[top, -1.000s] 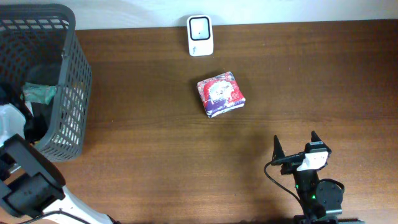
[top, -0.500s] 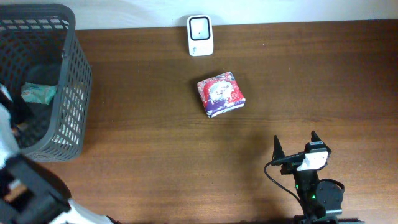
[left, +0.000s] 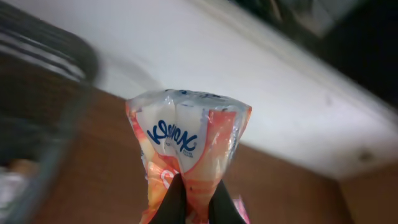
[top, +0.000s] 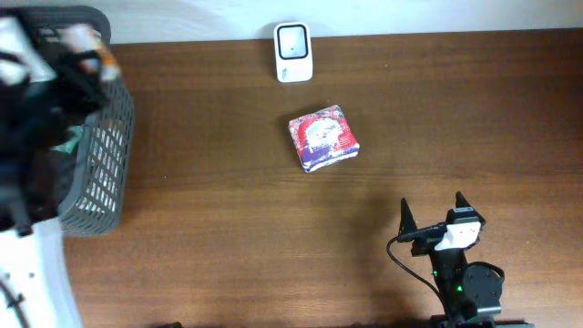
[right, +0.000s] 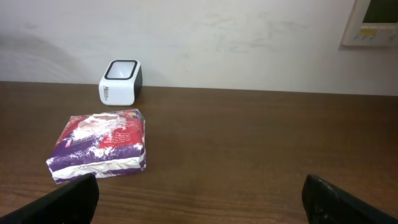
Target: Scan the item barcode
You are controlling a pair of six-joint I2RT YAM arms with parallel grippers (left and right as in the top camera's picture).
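You are holding a soft tissue pack (left: 186, 149) by its lower end, with the left gripper (left: 193, 202) pinching shut on the crinkly film. It is looking light, squashy and slippery, so gripping across the padded body is suiting it better than the loose wrapper. It is hanging over the basket (top: 100, 155), well apart from the scanner (top: 293, 52). Since a second ago your left arm is swinging up out of the basket, while the right gripper (top: 432, 204) is staying spread wide and idle
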